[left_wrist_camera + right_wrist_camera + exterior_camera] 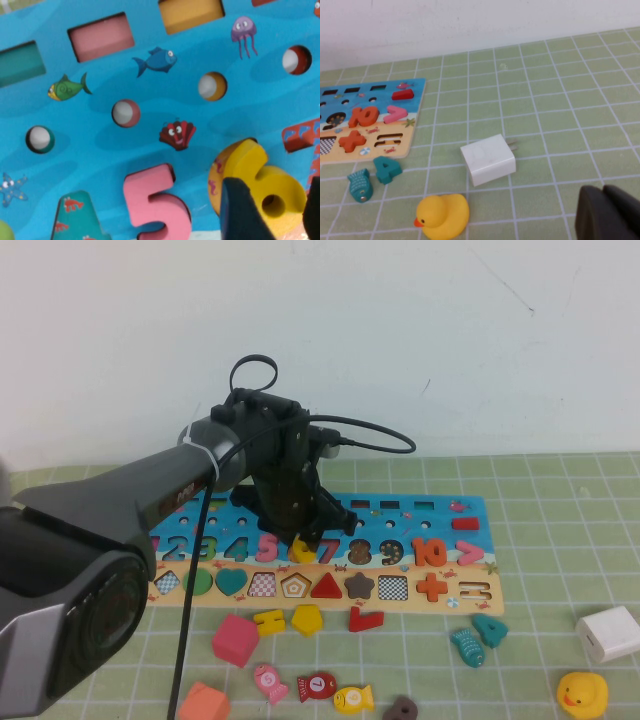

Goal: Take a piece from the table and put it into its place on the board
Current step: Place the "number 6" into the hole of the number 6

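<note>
board (470, 512): numeral row reads 2, 3, 4, 5 (157, 205), then yellow 6 (267, 187) under the left gripper (303, 530), 7, 8, 9, orange 10 (428, 551), pink ">" (468, 551). Near strip, right end: orange "+" (432, 587), "=" cut-out. Loose teal 4 (386, 168) on mat in front of board's right end. Fish-disc numbers mostly unreadable.

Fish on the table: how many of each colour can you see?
Teal fish: 1
Pink fish: 1
Red fish: 1
Yellow fish: 1
Total: 4
Left gripper closes on yellow 6 over board; right gripper hovers near white charger.
</note>
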Action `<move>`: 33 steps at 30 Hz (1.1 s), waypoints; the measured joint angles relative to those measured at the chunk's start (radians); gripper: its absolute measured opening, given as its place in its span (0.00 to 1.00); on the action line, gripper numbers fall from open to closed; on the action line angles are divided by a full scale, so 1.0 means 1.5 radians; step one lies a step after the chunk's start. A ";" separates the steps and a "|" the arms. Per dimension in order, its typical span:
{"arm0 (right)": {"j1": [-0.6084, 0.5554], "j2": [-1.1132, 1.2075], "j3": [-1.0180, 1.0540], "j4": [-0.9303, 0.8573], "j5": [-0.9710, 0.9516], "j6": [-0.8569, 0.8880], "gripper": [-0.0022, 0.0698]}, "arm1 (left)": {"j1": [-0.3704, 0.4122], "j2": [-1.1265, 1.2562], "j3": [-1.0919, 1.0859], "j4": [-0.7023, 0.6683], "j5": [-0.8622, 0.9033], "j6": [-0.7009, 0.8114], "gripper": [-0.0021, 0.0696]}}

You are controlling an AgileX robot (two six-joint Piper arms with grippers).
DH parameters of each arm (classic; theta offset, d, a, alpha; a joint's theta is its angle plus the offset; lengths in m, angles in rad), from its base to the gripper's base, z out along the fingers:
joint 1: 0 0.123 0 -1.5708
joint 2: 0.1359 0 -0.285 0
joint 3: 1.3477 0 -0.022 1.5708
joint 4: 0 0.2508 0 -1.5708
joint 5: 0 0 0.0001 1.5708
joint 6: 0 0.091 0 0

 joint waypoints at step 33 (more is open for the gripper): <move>0.000 0.000 0.000 0.000 0.000 0.000 0.03 | 0.000 0.023 -0.029 -0.114 -0.014 0.068 0.03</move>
